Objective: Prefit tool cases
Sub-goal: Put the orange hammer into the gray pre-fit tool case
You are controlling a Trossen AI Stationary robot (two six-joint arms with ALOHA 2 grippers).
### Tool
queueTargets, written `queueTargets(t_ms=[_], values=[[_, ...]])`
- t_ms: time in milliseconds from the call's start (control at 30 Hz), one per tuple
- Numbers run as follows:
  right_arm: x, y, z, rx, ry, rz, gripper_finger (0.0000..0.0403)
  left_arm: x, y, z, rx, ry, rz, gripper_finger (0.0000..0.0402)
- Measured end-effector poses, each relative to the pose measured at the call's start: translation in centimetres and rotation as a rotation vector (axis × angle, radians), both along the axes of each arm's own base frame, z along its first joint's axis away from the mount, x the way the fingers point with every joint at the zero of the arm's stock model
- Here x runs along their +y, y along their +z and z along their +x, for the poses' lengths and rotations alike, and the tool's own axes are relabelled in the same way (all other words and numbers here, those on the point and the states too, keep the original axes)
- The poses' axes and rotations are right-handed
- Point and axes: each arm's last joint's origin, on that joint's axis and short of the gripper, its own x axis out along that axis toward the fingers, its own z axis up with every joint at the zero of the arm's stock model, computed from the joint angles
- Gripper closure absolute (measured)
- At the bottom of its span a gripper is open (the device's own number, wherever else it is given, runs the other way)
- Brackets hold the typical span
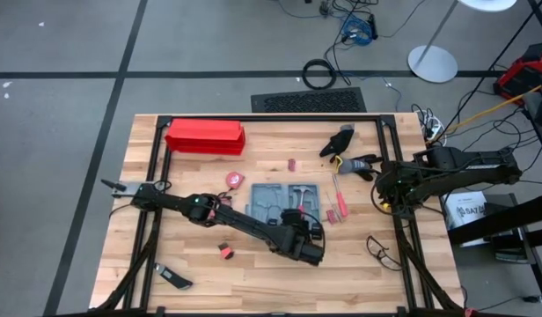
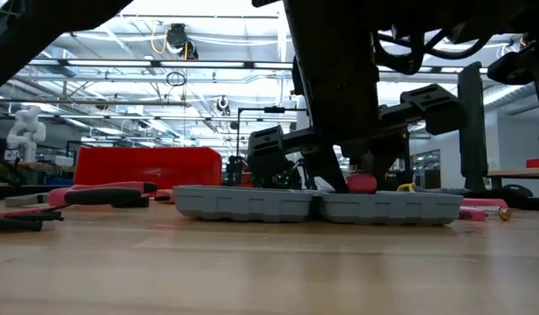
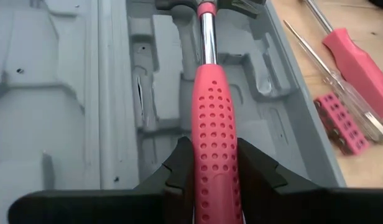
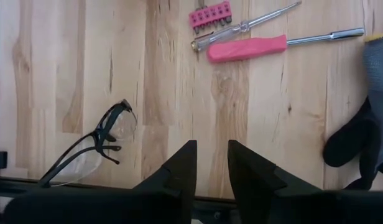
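The tool case (image 1: 275, 204) lies open and flat on the wooden table, its grey moulded recesses facing up (image 3: 67, 93). A hammer with a pink dotted handle and a steel shaft points toward the far edge, its head (image 1: 302, 192) over the case's right half. My left gripper (image 1: 303, 231) is over the case's near right corner, shut on that handle. My right gripper (image 1: 387, 195) waits at the table's right side, above bare wood, its fingers (image 4: 212, 155) slightly apart with nothing between them. My left gripper pinches the pink hammer handle (image 3: 213, 124) between its two fingers (image 3: 179, 165), which press on its two sides toward its free end. The fingers slant down from the table's near side and run along the handle, not across it. The shaft reaches forward over the case; whether the head rests in a recess I cannot tell.
Just right of the case lie a pink-handled screwdriver, a clear-handled one and a pink bit holder (image 1: 331, 217). Safety glasses (image 1: 381, 248) sit near the right front. A red box (image 1: 205, 136), gloves (image 1: 341, 143), pliers (image 1: 359, 165) and a tape measure (image 1: 234, 179) lie farther back.
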Motion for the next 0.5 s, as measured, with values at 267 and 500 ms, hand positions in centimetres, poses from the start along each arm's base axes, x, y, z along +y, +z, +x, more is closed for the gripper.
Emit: queueTargets(t_ms=[267,500], values=[[0.0,0.0,0.0,-0.002,0.002,0.000,0.0321,0.9,0.0,0.4,0.012,-0.004,-0.011,0.0300],[0.0,0.0,0.0,-0.002,0.005,-0.001,0.0321,1.2,0.1,0.5,0.010,-0.001,-0.012,0.0285]])
